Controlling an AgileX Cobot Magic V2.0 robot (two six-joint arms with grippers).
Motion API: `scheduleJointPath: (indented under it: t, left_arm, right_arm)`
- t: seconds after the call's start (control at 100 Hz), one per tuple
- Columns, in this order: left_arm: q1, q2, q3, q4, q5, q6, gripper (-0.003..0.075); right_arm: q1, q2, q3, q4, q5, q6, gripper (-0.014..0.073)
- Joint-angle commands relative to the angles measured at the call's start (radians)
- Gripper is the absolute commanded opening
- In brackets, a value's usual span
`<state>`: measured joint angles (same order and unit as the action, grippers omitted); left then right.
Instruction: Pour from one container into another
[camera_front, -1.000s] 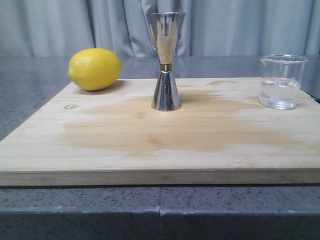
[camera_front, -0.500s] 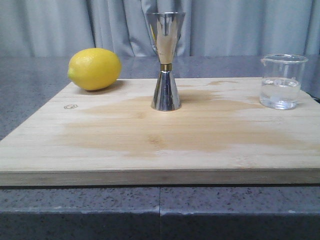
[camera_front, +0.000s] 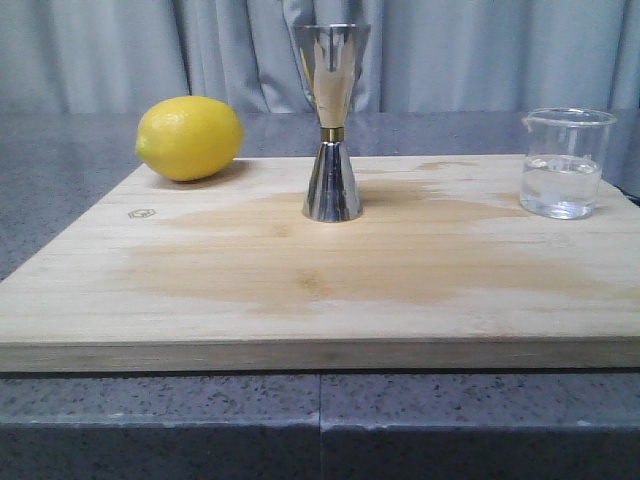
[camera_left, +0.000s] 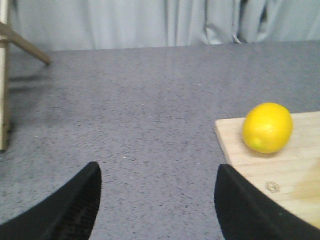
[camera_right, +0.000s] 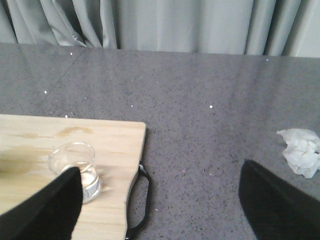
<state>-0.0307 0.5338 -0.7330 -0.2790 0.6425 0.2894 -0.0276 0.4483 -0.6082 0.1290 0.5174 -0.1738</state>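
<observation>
On the grey tabletop, a stained bamboo cutting board carried the steel jigger upright at centre; the part-filled glass beaker waited far right of it, a lemon left, both jaws released, empty, apparently awaiting the pour.

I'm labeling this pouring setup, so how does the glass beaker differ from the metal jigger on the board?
The beaker is clear glass, short and straight-sided, and holds clear liquid; the jigger is shiny steel, taller and hourglass-shaped, its contents unseen. The beaker stands at the board's right edge, the jigger mid-board. Both stand upright, untouched.
</observation>
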Motion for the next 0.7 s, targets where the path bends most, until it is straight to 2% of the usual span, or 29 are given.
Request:
scheduleJointPath:
  t: [0.0, 0.1, 0.32, 0.49, 0.69]
  left_arm:
    - [-0.003, 0.066, -0.045, -0.211, -0.031, 0.188, 0.0442]
    - [-0.003, 0.133, -0.045, -0.446, 0.01, 0.45, 0.0442]
    - [-0.003, 0.324, -0.045, -0.896, 0.182, 0.888, 0.0442]
    - [-0.018, 0.479, -0.045, -1.098, 0.277, 1.17, 0.0442]
    - [-0.143, 0.635, -0.045, -1.228, 0.272, 1.421, 0.0442]
  right_arm:
    - [-0.002, 0.037, -0.036, -0.001, -0.058, -0.009, 0.0631]
    - [-0.002, 0.057, -0.036, -0.001, -0.055, -0.009, 0.0627]
    - [-0.002, 0.069, -0.036, -0.001, -0.059, -0.009, 0.0627]
    - [-0.002, 0.069, -0.036, -0.001, -0.059, -0.009, 0.0627]
    - [-0.002, 0.069, -0.036, -0.001, -0.059, -0.009, 0.0627]
